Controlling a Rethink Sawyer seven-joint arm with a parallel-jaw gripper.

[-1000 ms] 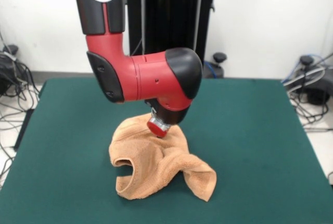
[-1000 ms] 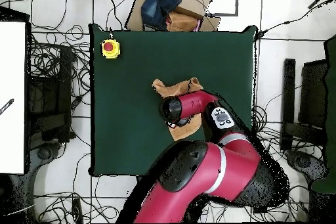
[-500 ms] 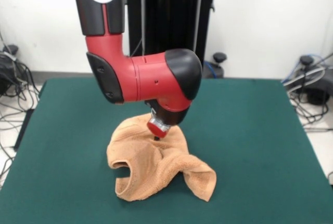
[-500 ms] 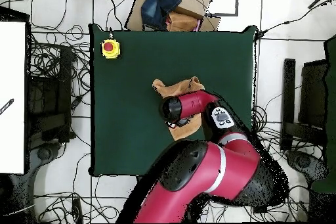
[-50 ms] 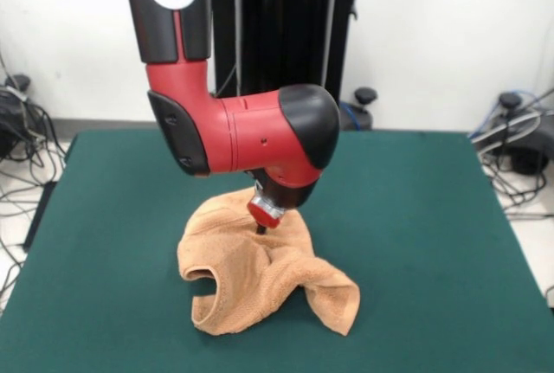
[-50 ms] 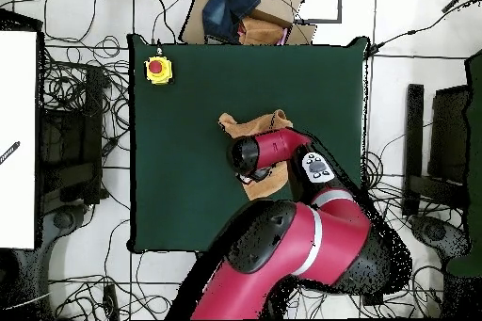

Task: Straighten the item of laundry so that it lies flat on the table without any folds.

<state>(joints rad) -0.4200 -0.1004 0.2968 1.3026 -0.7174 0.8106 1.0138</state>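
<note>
the counter is a big rectangle w/ dark green felt-like cover. two things lie on it. a peach-orange towel sits around the middle, crumpled into a rumpled heap w/ folds, one loop of cloth standing open and one corner flopped out to the side. a yellow box w/ a red button sits near one corner, well apart from the towel.

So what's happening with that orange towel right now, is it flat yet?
Tool down on the towel, grip unclear. Towel crumpled, humped, not flat. Yellow button box off in a table corner, well clear.
</note>
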